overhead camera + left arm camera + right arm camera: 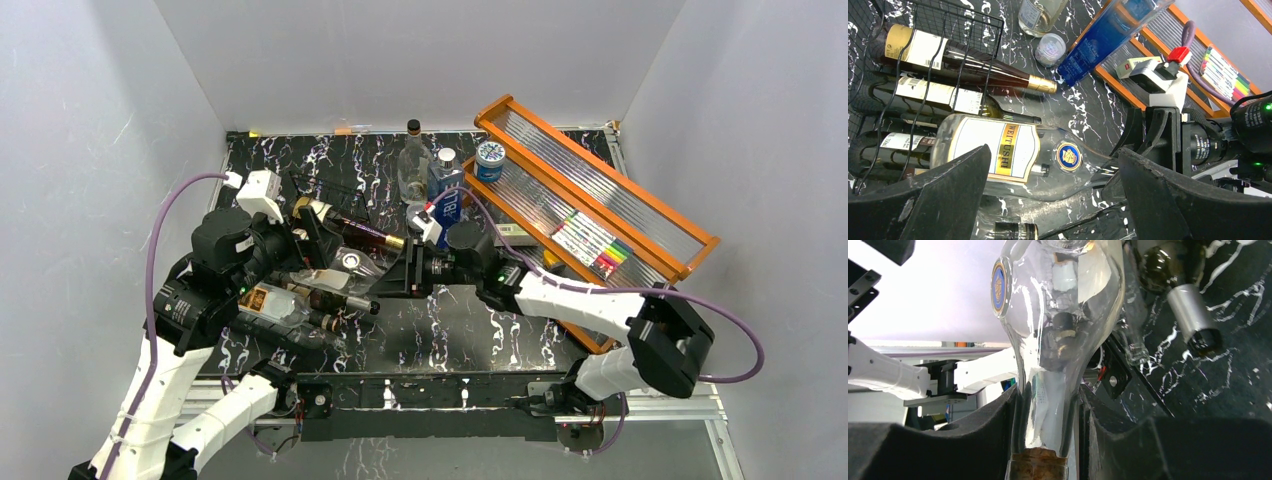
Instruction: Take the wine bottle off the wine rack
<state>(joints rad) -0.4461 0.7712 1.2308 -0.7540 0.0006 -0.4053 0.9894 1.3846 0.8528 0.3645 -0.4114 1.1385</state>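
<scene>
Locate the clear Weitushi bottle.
Left of centre in the top view, the clear Weitushi bottle is held in the air above the dark bottles in the wine rack, its neck between the fingers of the right gripper.

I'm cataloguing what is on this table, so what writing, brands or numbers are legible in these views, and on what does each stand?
"WEITUSHI": runs along the gold stripe of the white label on the clear bottle.
Round blue emblem on that bottle: nothing readable.
Blue bottle: white lettering, too small to read.
Dark bottles: printed labels, too blurred to read.
</scene>
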